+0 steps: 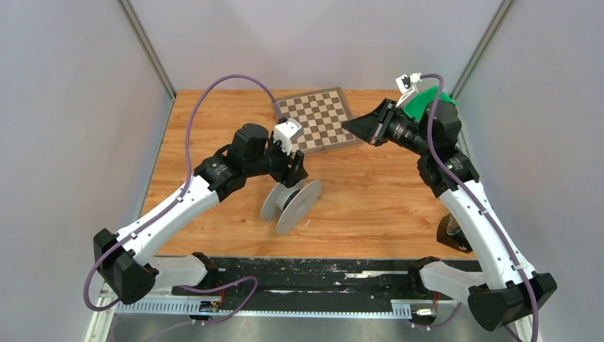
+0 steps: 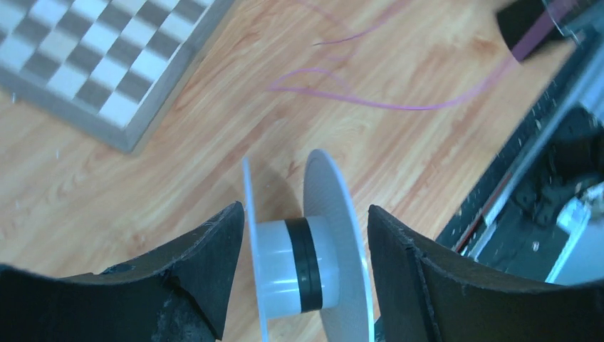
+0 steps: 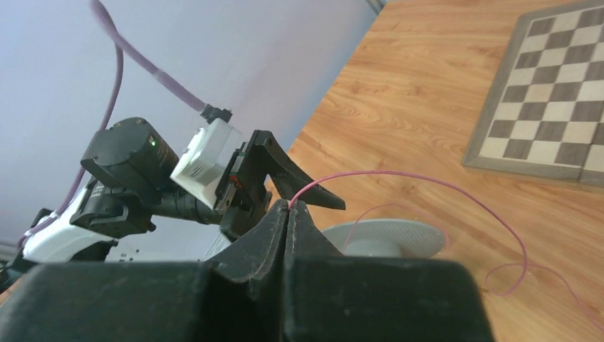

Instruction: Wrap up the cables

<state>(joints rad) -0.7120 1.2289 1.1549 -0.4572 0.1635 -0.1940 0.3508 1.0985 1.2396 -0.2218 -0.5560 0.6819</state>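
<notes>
From the top cam we've got the left gripper (image 1: 290,173) over the spool (image 1: 292,203) mid-table. The right gripper (image 1: 349,125) is up in the air off to the right, over the edge of the chessboard (image 1: 320,117). The cable's too thin for us to pick out here.

Left wrist cam: fingers (image 2: 206,271) spread wide above the spool, one toward each flange as far as we can tell, so the spool's axle runs finger to finger. The thin pink cable (image 2: 356,103) lies loose on the table (image 2: 107,214) beyond it.

Right wrist cam: fingers pressed together, pinching the cable's end. The spool sits ahead and below, so we reckon this arm has to carry the cable around the hub, crosswise to that axle.
</notes>
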